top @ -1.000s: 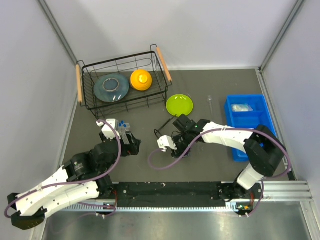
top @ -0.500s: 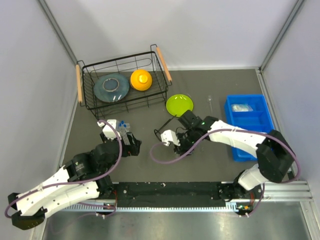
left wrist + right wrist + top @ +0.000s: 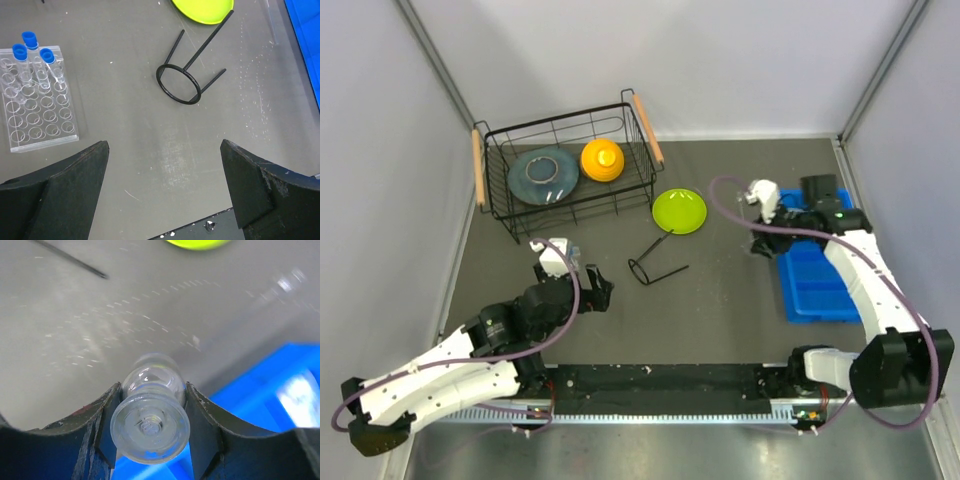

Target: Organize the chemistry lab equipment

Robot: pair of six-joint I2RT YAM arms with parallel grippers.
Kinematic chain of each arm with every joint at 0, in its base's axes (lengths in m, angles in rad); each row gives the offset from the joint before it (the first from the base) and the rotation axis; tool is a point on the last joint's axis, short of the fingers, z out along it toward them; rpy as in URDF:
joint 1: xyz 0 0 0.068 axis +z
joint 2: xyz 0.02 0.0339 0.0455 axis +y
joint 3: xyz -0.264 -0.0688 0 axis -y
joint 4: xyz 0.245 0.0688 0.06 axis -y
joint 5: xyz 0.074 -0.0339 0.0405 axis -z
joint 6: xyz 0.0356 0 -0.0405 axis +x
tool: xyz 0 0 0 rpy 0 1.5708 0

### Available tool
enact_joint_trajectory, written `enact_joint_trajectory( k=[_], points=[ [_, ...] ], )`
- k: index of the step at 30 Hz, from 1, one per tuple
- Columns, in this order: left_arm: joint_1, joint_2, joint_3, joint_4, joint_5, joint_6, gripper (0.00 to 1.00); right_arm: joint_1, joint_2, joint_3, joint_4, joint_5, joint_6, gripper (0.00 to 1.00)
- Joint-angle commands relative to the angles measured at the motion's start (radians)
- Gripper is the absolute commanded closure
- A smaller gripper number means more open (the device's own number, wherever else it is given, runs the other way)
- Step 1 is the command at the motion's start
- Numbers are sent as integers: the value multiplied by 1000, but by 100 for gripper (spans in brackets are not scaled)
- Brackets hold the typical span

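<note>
Black fingers (image 3: pixel 102 430) of the right end effector (image 3: pixel 150 410) were clamped on a small clear glass bottle (image 3: pixel 150 426), 1 finger on each side of it. In the top view that end effector (image 3: pixel 763 243) hung at the left edge of the blue plastic bin (image 3: pixel 820 285) on the right of the dark grey tabletop (image 3: pixel 720 300), so the bottle was in the air over the line where tabletop and bin meet.

The left end effector (image 3: pixel 164 150) had its fingers wide apart and held nothing; it hovered over the near left of the tabletop (image 3: pixel 588 290). Just left of it stood the clear plastic tube rack (image 3: pixel 37 107), with 3 small clear blue-capped test tubes (image 3: pixel 31 47) upright in its far rows. A black wire ring with 3 straight legs (image 3: pixel 655 266) lay in the middle, 1 leg touching the round lime-green plate (image 3: pixel 679 210). A thin glass rod (image 3: pixel 270 22) lay between plate and bin. A black wire basket (image 3: pixel 565 165) stood far left.
</note>
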Motion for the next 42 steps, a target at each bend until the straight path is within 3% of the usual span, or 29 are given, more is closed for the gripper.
enact_joint_trajectory(
  k=[1, 5, 9, 16, 32, 36, 42],
  points=[
    [2, 43, 4, 103, 30, 36, 1, -202, -3, 90, 10, -9, 49, 75],
    [4, 72, 10, 131, 53, 43, 1, -402, 75, 128, 88, 37, 86, 75],
    [4, 78, 1, 157, 68, 42, 1, -456, 177, 145, 171, 109, 120, 74],
    [4, 72, -13, 162, 79, 25, 1, -455, 333, 136, 283, 217, 191, 73],
    [4, 78, -34, 196, 105, 2, 1, -455, 448, 24, 394, 252, 208, 65],
    [4, 86, -40, 212, 114, -3, 1, -456, 418, 10, 390, 250, 206, 42],
    [5, 101, -22, 217, 117, 6, 1, -455, 300, 25, 349, 247, 197, 25]
  ],
)
